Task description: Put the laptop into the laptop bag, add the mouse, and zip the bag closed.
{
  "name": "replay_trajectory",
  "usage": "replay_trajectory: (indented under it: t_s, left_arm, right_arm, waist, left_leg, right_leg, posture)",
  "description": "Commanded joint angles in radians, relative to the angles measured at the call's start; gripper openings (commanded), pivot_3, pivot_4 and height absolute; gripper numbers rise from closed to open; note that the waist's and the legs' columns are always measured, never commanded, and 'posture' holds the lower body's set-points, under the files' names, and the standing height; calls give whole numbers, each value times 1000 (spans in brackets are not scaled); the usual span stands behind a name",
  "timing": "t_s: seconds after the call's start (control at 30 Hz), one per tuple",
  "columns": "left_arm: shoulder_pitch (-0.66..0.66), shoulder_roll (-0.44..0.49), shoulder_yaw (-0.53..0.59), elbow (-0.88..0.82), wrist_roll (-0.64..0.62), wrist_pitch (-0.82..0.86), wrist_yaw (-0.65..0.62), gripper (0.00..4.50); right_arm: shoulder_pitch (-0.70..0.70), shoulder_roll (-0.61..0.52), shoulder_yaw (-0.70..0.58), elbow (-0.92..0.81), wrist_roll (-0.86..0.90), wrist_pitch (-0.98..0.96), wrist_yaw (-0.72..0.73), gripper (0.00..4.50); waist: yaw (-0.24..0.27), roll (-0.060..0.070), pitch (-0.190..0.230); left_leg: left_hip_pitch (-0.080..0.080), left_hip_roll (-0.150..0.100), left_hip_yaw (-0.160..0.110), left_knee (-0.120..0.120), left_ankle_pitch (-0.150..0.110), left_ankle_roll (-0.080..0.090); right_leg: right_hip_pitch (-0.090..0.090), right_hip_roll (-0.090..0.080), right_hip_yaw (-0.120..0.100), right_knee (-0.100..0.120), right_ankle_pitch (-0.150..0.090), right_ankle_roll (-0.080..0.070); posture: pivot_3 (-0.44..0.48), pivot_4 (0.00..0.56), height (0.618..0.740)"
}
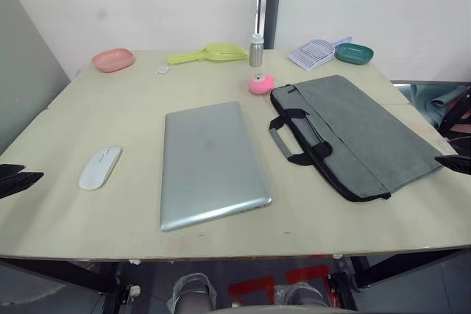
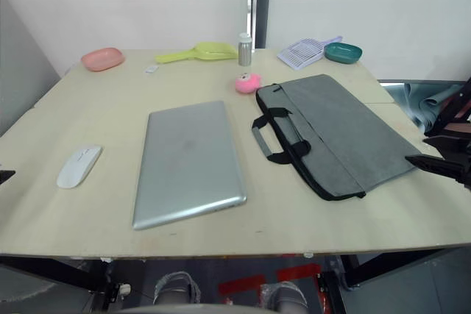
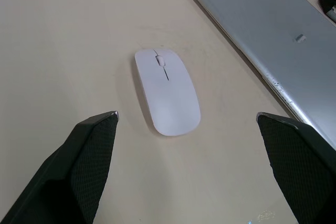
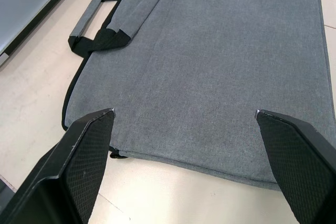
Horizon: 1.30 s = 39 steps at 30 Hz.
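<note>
Hovering with both grippers spread wide, my left gripper (image 3: 186, 124) faces the mouse (image 3: 167, 91), my right gripper (image 4: 184, 124) the laptop bag (image 4: 220, 72). Between them lies the laptop (image 1: 208, 161), probably stiff, slick and heavy; I'd grip its long edges.

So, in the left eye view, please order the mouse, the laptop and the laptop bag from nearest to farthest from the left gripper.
1. The mouse, lying just beside the left gripper at the table's left edge.
2. The laptop, flat in the middle of the table.
3. The laptop bag, on the right side, past the laptop.
</note>
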Motion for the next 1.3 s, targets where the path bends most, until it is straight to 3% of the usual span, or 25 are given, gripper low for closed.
replay_trajectory:
  t_s: [0.03, 0.7, 1.03, 1.17, 1.3]
  left_arm:
    - [-4, -1, 29, -26, -11, -2, 5, 4437]
    - [45, -42, 34, -153, -22, 46, 34, 4437]
    - [-105, -146, 5, -395, -162, 205, 167, 4437]
    - [-160, -228, -58, -489, -232, 386, 298, 4500]
    - [-176, -290, -117, -553, -272, 509, 380, 4500]
  right_arm:
    - [1, 3, -34, -39, 13, -9, 0, 4500]
    - [14, 14, -23, -66, 6, -2, 8, 4500]
    - [-75, 113, 36, -318, 119, 100, -77, 4500]
    - [-218, 200, 174, -388, 78, 102, -210, 3297]
    - [-320, 239, 339, -432, 20, 82, -228, 1904]
  waist:
    - [0, 0, 0]
    - [0, 0, 0]
    - [-2, 0, 0]
    - [-9, 1, 0]
    - [-7, 1, 0]
  left_leg:
    - [0, 0, 0, 0, 0, 0]
    - [3, 0, 4, -1, 0, 0]
    - [4, 0, 5, -1, 0, 1]
    - [4, 0, 5, -1, 1, 1]
    - [3, 0, 5, 0, 1, 1]
  right_leg:
    - [0, 0, 0, 0, 0, 0]
    - [0, 0, 4, 0, 0, 0]
    - [0, 0, 5, 2, 0, 0]
    - [-1, 1, 6, 3, 0, 0]
    - [-1, 1, 6, 4, 0, 0]
  posture:
    - [0, 150, 740]
    - [0, 150, 740]
    - [0, 150, 740]
    - [0, 150, 740]
    - [0, 150, 740]
